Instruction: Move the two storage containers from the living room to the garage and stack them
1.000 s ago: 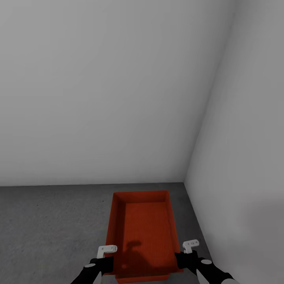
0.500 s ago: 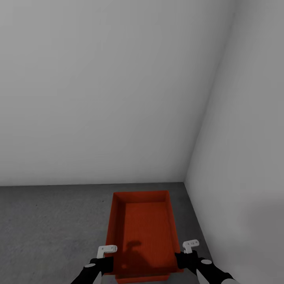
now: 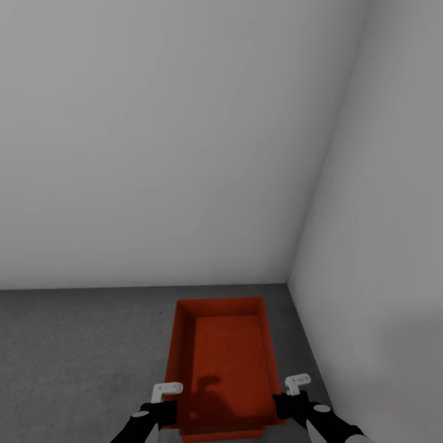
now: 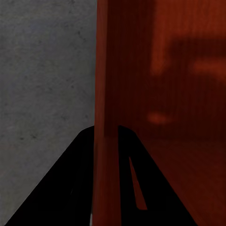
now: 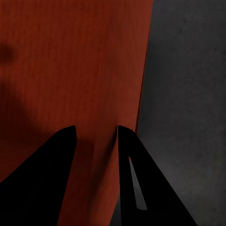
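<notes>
One orange-red storage container point(image 3: 224, 360) sits low over the dark concrete floor point(image 3: 80, 344) in the garage's corner. A paler red strip under its near edge may be another bin; I cannot tell. My left gripper point(image 3: 170, 413) is on its left wall, and in the left wrist view that gripper point(image 4: 106, 136) is shut on the wall point(image 4: 107, 94). My right gripper point(image 3: 282, 407) is at the right wall. In the right wrist view the right gripper point(image 5: 96, 134) straddles that wall point(image 5: 127, 70) with a wider gap, and one finger stands off it.
Plain pale grey walls meet in a corner just beyond the container, the right wall point(image 3: 381, 277) close beside it. Bare concrete floor stretches to the left.
Almost nothing has changed; the container and both arms stay where they were, with only a slight shift along the container's near bottom edge.
</notes>
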`<state>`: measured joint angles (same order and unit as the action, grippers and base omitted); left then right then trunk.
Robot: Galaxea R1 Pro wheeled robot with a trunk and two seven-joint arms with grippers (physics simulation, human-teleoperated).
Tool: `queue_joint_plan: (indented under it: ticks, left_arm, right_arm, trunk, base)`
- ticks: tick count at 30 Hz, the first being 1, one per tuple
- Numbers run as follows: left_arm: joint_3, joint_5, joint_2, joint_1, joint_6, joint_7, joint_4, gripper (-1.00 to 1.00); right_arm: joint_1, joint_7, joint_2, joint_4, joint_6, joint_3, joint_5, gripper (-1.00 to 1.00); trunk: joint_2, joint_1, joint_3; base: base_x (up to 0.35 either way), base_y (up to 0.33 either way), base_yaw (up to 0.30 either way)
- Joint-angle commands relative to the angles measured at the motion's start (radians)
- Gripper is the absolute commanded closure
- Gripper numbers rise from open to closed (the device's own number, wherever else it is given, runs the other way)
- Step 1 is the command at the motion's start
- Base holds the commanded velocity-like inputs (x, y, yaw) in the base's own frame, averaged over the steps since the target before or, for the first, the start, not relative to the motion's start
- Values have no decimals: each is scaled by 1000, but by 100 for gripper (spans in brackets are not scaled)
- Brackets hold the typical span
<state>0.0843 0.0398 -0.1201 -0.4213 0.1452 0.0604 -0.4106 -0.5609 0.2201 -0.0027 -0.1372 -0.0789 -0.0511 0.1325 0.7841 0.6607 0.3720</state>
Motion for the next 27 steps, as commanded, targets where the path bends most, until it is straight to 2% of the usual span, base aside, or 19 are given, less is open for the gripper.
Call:
queue_joint_plan:
  ticks: [1,18,27]
  left_arm:
    - [19,6,6,-1,7,3,-2,100]
    - [19,7,5,-1,7,3,-2,100]
    - [19,7,5,-1,7,3,-2,100]
  right_arm:
    - [-1,13,0,-1,-5,14,-1,100]
    - [-1,13,0,-1,-5,15,-1,100]
    - [-1,14,0,-1,-5,14,-1,100]
  trunk:
    - [1,0,2]
    - [1,0,27]
    - [1,0,30]
  base:
    - [0,0,0]
    - [0,0,0]
    - [0,0,0]
